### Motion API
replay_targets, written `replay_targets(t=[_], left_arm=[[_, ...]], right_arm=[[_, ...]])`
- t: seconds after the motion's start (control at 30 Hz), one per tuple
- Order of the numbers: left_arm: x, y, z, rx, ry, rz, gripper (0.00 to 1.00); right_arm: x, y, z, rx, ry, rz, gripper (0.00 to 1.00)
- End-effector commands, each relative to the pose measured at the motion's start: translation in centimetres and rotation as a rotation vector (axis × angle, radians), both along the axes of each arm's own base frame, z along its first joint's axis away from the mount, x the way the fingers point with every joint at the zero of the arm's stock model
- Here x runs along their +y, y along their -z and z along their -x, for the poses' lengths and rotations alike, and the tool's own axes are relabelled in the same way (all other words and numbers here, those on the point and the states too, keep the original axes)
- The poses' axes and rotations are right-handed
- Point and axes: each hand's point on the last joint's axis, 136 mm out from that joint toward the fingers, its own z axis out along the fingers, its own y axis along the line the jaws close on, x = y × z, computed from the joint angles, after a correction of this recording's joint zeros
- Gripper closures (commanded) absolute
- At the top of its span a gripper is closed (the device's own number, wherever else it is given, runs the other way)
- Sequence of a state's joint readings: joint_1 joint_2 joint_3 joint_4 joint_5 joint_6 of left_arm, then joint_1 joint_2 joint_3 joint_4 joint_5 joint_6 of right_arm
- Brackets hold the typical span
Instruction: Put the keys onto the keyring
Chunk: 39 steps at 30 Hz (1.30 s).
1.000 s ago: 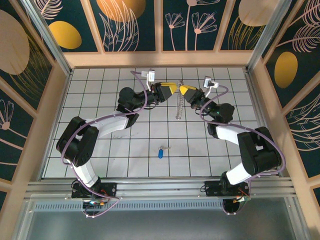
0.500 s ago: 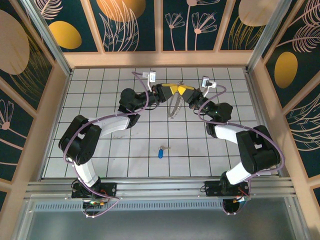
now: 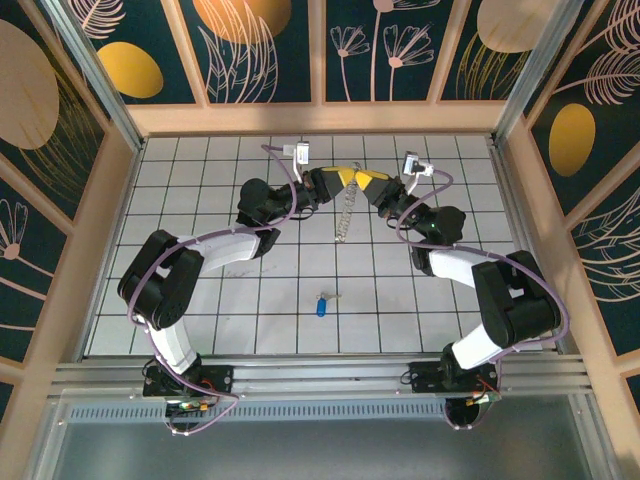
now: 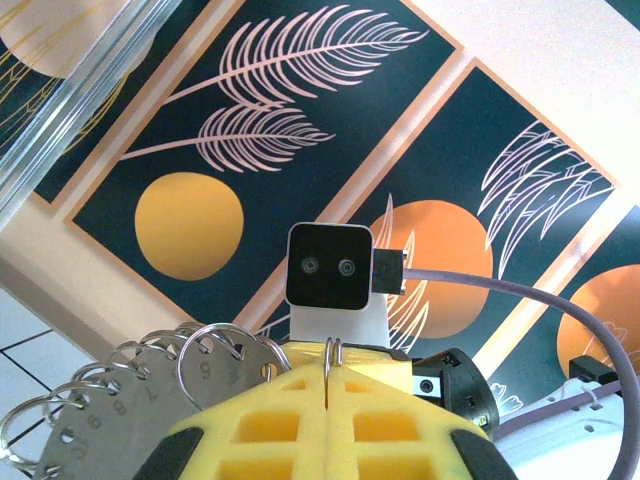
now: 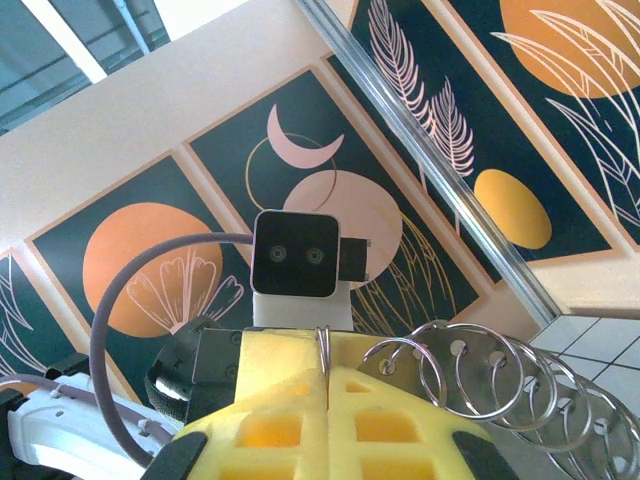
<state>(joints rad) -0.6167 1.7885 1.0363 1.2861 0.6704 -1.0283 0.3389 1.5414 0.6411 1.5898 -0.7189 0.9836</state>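
A: When you look at the keyring [image 3: 344, 214], what holds it?
B: The left claw [image 3: 349, 177] pinches its top from the left, and the right claw [image 3: 363, 181] is clamped on it from the right.
A: And the key [image 3: 321, 306]?
B: It lies well apart, on the keyring's near side.

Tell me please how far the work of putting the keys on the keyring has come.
Done: the keyring is gripped, with the left gripper and the right gripper both shut on its wire, tip to tip. In hand: holding the ring between them. Left: the blue key lies alone on the near part of the table, not threaded on anything.
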Motion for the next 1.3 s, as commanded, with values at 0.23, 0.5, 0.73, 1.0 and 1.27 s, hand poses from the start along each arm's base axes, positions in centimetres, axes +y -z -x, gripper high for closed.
replay_targets(t=[0.23,0.5,0.73,1.0,1.27], left_arm=[[-0.3,-1.3,0.7,-0.071,0.014,0.015,1.00],[-1.2,-0.6,0.6,-0.139,0.022,-0.165,1.00],[-2.0,0.4,1.0,-0.219,0.109,-0.328,1.00],[-2.2,0.3,2.0,-0.287,0.174,-0.384,1.00],[-1.0,-1.7,3.1,-0.417,0.116,-0.376,1.00]], right_arm=[[-1.3,-2.3,0.3,-0.073,0.014,-0.065,0.76],[-5.9,-0.5,-1.4,0.047,0.114,0.012,0.58],[-5.8,0.8,-0.9,0.068,0.105,0.150,0.55],[-5.6,1.1,0.6,0.054,0.082,0.183,0.56],[-6.3,1.9,1.1,0.089,0.140,0.175,0.57]])
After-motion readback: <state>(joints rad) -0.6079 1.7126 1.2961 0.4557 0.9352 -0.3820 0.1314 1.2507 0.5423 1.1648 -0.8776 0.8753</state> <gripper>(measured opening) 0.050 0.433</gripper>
